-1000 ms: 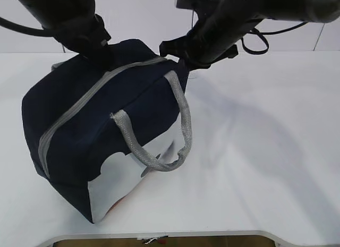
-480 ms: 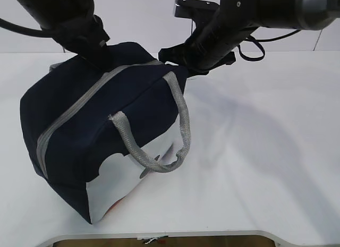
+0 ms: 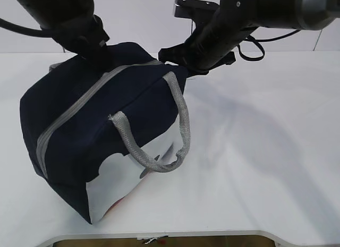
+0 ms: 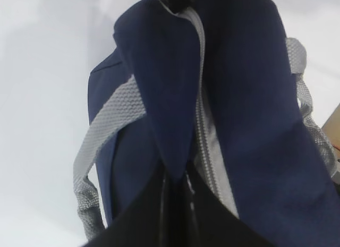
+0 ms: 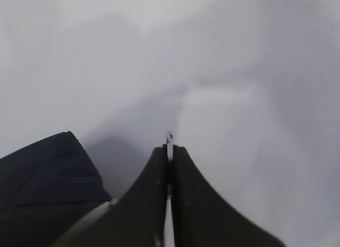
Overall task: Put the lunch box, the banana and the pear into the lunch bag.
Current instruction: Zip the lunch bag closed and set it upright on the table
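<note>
Above the lunch bag (image 3: pixel 101 125), both arms angled down, jaws closed.

setting: robot lab / test bench
surface: bare white table (image 3: pixel 265 151), rounded front edge
backdrop: plain white wall (image 3: pixel 143 18)
rig: two black arms, loose cabling (image 3: pixel 255 45) overhead

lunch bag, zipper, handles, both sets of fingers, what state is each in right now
lunch bag: on the table, tilted, contents hidden
zipper: closed along the stretch in view
near handle: slack, draped down the bag's side
far handle: loose, hanging
left fingers: shut, pinching the fabric fold beside the zipper
right fingers: shut on a thin pale tab at the bag's end
</note>
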Robot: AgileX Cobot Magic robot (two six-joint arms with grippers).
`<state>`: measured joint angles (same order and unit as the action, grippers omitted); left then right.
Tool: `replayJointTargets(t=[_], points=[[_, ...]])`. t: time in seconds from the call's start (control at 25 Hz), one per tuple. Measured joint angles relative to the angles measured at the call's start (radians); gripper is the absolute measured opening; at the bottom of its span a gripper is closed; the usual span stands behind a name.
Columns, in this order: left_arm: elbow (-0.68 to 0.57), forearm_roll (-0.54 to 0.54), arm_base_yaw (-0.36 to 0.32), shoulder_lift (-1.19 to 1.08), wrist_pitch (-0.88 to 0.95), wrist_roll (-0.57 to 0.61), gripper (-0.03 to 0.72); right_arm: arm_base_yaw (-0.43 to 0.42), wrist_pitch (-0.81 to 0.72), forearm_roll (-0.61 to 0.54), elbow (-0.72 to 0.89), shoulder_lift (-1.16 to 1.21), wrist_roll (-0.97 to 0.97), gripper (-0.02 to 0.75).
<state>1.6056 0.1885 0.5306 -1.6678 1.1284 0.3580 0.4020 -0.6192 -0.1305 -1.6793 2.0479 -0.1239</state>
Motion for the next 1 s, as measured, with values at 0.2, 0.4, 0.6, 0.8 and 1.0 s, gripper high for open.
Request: replayJointTargets(t=[0.2, 0.4, 0.6, 0.8, 1.0], points=[[0.000, -0.025, 0.000, 0.003, 0.002, 0.000, -0.004, 0.000, -0.006, 0.006, -0.024, 0.007, 0.000, 0.074], [0.000, -0.031, 0.000, 0.006, 0.008, 0.000, -0.004, 0.000, -0.051, 0.021, -0.088, 0.007, 0.000, 0.274], [0.000, -0.033, 0.000, -0.003, 0.010, 0.015, -0.004, 0.000, -0.164, 0.045, -0.181, 0.007, 0.002, 0.404], [0.002, -0.033, 0.000, -0.042, 0.008, 0.047, -0.004, 0.000, -0.330, 0.148, -0.278, -0.013, 0.002, 0.418], [0.004, -0.026, 0.000, -0.071, -0.025, 0.061, -0.004, 0.000, -0.518, 0.274, -0.351, -0.044, 0.004, 0.418]])
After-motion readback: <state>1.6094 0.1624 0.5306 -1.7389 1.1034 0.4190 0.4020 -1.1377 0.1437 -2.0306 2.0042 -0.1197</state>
